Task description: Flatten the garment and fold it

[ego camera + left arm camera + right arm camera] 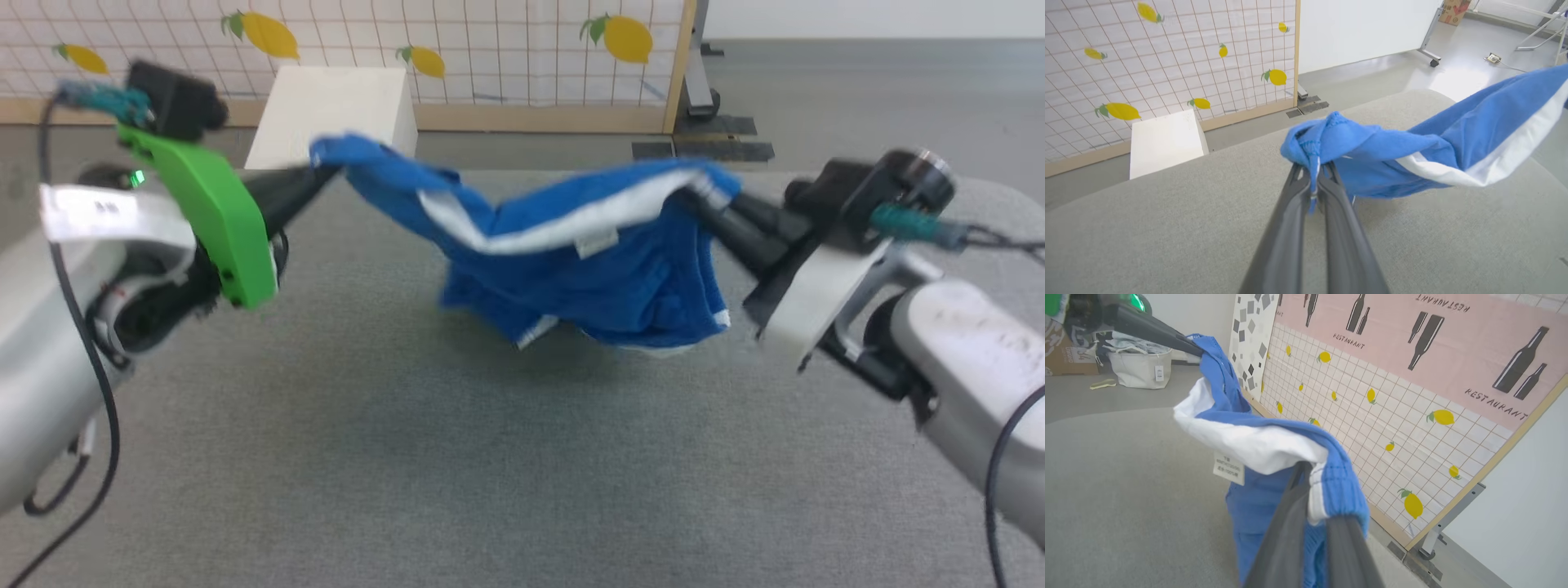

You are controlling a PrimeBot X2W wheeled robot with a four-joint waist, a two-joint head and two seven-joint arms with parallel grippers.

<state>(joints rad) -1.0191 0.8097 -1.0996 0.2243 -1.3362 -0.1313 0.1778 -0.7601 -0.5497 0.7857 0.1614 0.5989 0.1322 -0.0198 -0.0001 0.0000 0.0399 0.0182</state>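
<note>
The garment (571, 261), bright blue shorts with a white band and a small white label, hangs stretched in the air between my two grippers above the grey table (408, 457). My left gripper (322, 170) is shut on its left end; the left wrist view shows the blue cloth (1355, 147) bunched over the closed fingertips (1312, 167). At the right end my right gripper (704, 196) is shut on the waistband edge, and its wrist view has the fabric (1274, 445) draped over the fingers (1310, 477). The garment's lowest fold sags close to the table.
A white box (335, 114) stands behind the table's far left edge, in front of a lemon-print grid panel (490, 49). Grey floor lies beyond at the right. In the right wrist view a white bag (1141, 369) sits on the floor far off.
</note>
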